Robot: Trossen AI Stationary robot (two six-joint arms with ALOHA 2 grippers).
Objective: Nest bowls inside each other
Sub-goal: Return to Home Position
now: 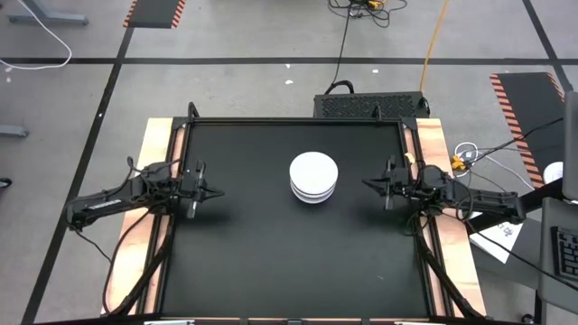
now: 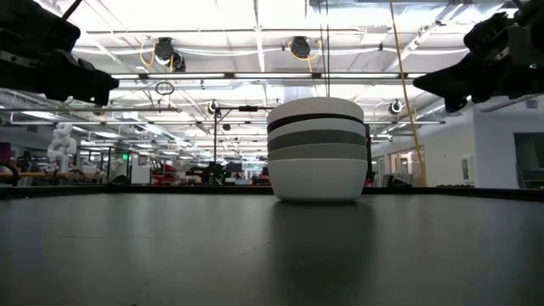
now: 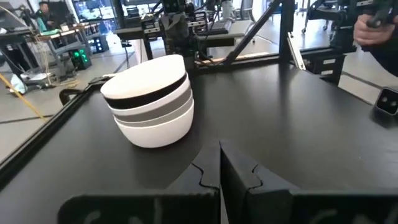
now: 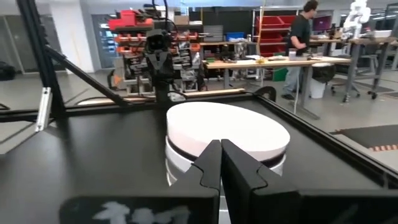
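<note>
Standing as one nested stack (image 1: 313,177), the bowls sat near the middle of the black surface (image 1: 271,262), a little nearer its right edge than its left. A white base bowl (image 2: 316,178) rested on the surface. Above it showed the rims of grey bowls (image 2: 316,140), then the rim of a black bowl (image 2: 316,121), and a white top bowl (image 2: 316,105) capped the pile. The exact count of bowls in it could not be told. The stack stood upright, its rims level.

The left tool (image 1: 217,192) hung just inside the left edge, about midway along it, raised clear of the surface. It pointed toward the stack and was well apart from it. Its two fingers were pressed together tip to tip and gripped nothing.

The right tool (image 1: 368,184) hung just inside the right edge, also raised. It faced the stack from the other side and was closer to it than the left tool, yet not touching. Its fingers likewise met with no gap and held nothing.

A person (image 4: 305,37) stood in the room beyond the surface.
</note>
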